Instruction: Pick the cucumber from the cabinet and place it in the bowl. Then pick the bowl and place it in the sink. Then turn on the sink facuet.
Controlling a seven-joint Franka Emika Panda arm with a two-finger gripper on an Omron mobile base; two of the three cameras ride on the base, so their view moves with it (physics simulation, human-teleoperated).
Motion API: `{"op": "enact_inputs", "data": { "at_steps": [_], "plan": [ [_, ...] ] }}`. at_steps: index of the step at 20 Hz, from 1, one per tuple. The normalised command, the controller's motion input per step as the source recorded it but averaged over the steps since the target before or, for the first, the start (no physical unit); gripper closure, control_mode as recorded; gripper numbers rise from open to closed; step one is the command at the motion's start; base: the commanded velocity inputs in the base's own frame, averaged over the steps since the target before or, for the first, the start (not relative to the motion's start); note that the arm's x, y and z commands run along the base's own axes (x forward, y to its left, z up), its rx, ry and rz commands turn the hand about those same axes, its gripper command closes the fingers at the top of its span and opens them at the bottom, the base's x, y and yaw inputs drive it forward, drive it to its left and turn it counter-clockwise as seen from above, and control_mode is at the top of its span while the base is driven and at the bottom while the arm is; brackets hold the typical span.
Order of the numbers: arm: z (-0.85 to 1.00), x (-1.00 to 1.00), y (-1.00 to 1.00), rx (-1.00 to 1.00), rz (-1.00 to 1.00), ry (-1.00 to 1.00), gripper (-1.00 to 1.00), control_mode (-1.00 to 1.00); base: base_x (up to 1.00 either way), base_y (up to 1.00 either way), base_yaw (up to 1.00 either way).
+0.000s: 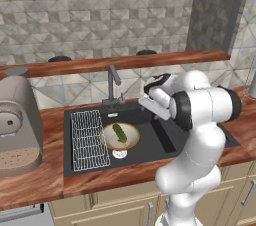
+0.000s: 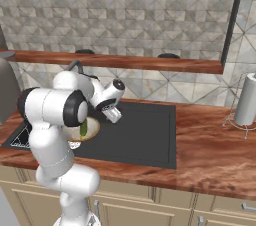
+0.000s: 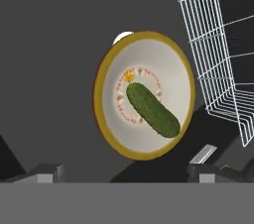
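In the hand view, the gripper (image 3: 124, 171) hangs over the sink (image 1: 165, 137) with its jaws spread wide and nothing between them; only the two dark fingertips (image 3: 47, 172) rise at the bottom edge, one at each side. From the two base views the fingers themselves are hard to make out, since the white wrist and forearm block them.

The bowl (image 3: 111, 129) sits on the black floor of the sink, and the cucumber (image 3: 152, 109) lies inside it, slanting across the red patterned ring at its centre. A small pale round patch peeks out from behind the bowl's rim; it looks like the drain, though most of it is hidden. In the right base view the arm's dark elbow joint covers only the upper left part of the bowl (image 2: 93, 129), leaving much of its inside and a good length of the cucumber (image 2: 83, 129) in view. A white wire rack (image 1: 89, 140) lies in the left part of the basin, just beside the bowl, and runs off the edge of the hand view.

The arm rises from the base, bends sharply at the elbow and reaches forward and down over the basin, its wrist near the sink facuet (image 1: 113, 86), which stands upright on the rim behind the basin.
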Motion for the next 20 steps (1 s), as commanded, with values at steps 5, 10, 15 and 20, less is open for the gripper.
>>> {"op": "enact_inputs", "data": {
  "at_steps": [5, 10, 15, 20],
  "plan": [
    [0.08, -0.12, 0.07, 0.02, -0.01, 0.14, -1.00, -1.00, 0.00, 0.00, 0.00],
    [0.53, -0.55, -0.01, 0.36, -0.25, 0.01, -1.00, -1.00, 0.00, 0.00, 0.00],
    [0.39, -0.57, 0.01, 0.42, -0.35, 0.00, -1.00, -1.00, 0.00, 0.00, 0.00],
    [0.11, 0.06, 0.35, 0.36, -0.34, 0.00, -1.00, -1.00, 0.00, 0.00, 0.00]
  ]
}}
